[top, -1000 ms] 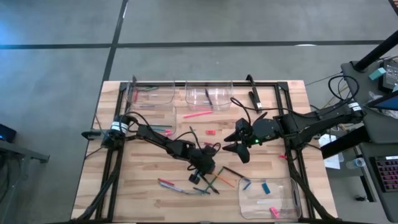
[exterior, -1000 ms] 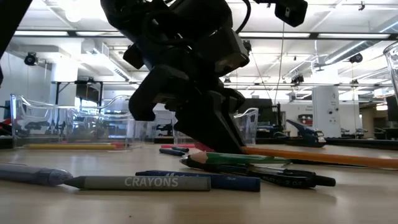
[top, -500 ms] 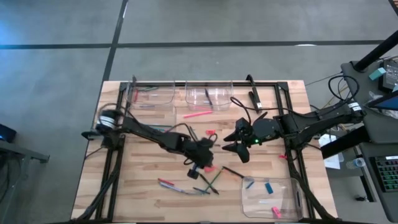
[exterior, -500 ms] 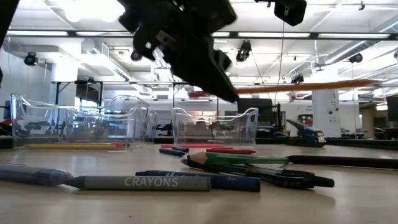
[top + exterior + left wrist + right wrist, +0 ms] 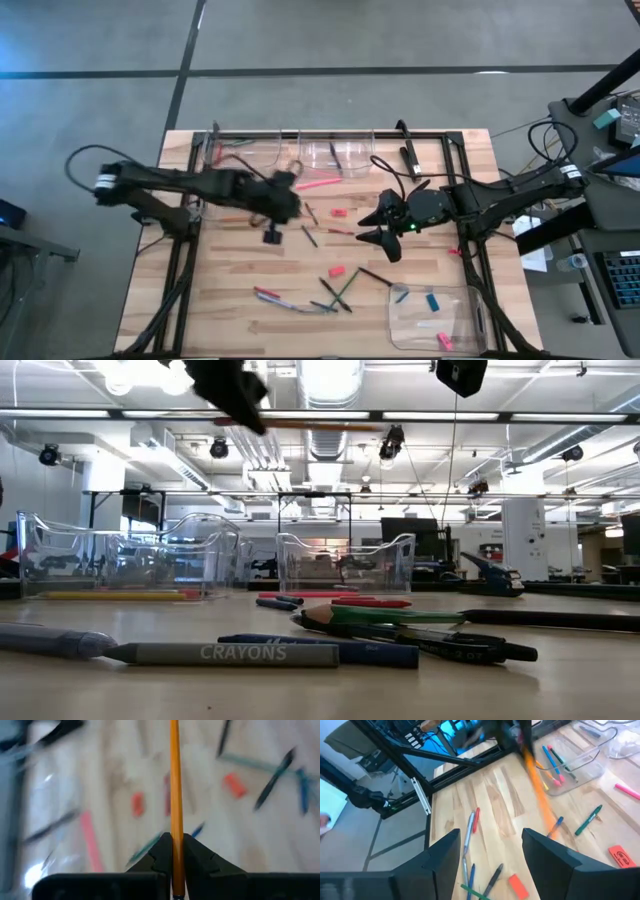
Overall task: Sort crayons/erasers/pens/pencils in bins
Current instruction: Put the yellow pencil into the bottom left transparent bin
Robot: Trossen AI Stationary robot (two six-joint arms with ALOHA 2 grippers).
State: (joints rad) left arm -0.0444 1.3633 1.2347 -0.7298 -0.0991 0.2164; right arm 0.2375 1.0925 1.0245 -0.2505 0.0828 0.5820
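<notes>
Above table's left-rear, left tool [image 5: 174, 851] clamps orange pencil [image 5: 174, 780]; right tool [image 5: 490, 851] agape mid-table.

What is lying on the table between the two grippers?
In the high view, an eraser and a dark pen lie between the left gripper, shut on a pencil, and the open right gripper.

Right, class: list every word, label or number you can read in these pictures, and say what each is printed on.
"CRAYONS": on the grey crayon lying nearest in the low view.
Print on the black pen beside it: too small to read.
Mark on the red-orange eraser in the right wrist view: too blurred to read.
</notes>
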